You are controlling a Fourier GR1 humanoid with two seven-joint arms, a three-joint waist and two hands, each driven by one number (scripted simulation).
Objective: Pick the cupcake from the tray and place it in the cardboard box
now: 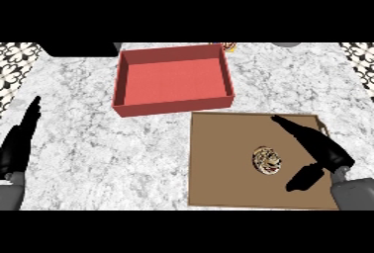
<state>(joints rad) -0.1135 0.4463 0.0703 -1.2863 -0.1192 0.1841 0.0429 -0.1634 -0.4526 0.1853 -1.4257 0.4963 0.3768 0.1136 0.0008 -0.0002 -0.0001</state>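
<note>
A small cupcake (266, 160) with a speckled top sits on the flat brown tray (223, 163) at the lower right of the counter. My right hand (321, 150) hovers over the tray's right side, open, fingers stretched toward the tray's far edge and thumb pointing down-left, just right of the cupcake without touching it. The red open box (174, 79) stands behind the tray, nothing visible inside it. My left hand (18, 143) rests open at the left edge, fingers pointing up.
White marble counter (102, 148) lies between the left hand and the tray. A dark object (76, 48) sits at the far left edge, a small coloured item (230, 47) peeks out behind the box, and patterned tiles show at both corners.
</note>
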